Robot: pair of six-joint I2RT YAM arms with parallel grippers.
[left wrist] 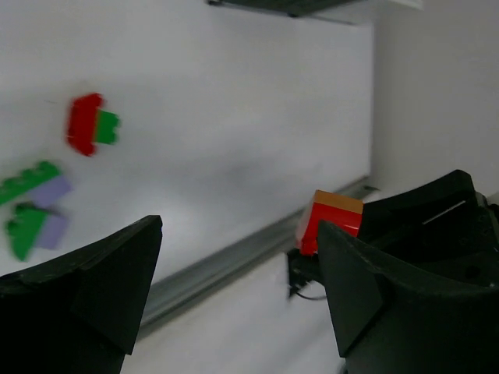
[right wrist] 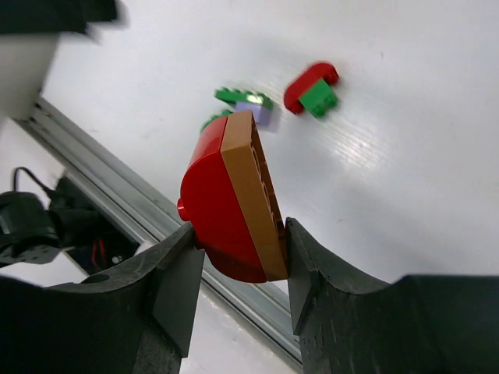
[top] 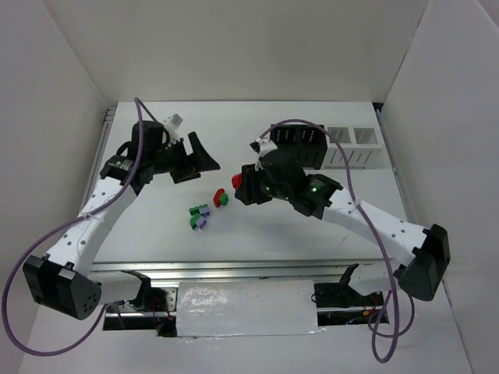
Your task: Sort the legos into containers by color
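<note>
Currently, red-and-brown-orange lego (right wrist: 234,195): clamped between the fingers of the right gripper (right wrist: 238,234), raised above the table (top: 156,234). Loose on the table nearby: red-green pair (top: 221,198), green-purple cluster (top: 200,216). Beyond them, left gripper (left wrist: 238,234): jaws apart. Far right: containers (top: 343,136), in a row.

From above: left arm (top: 86,226) rises from 7 o'clock, wrist bent, left gripper (top: 204,160) facing 3 o'clock, jaws wide apart, nothing between. Right arm (top: 374,222) stretches toward 10 o'clock; right gripper (top: 238,185) clamped on brick (right wrist: 214,202)
</note>
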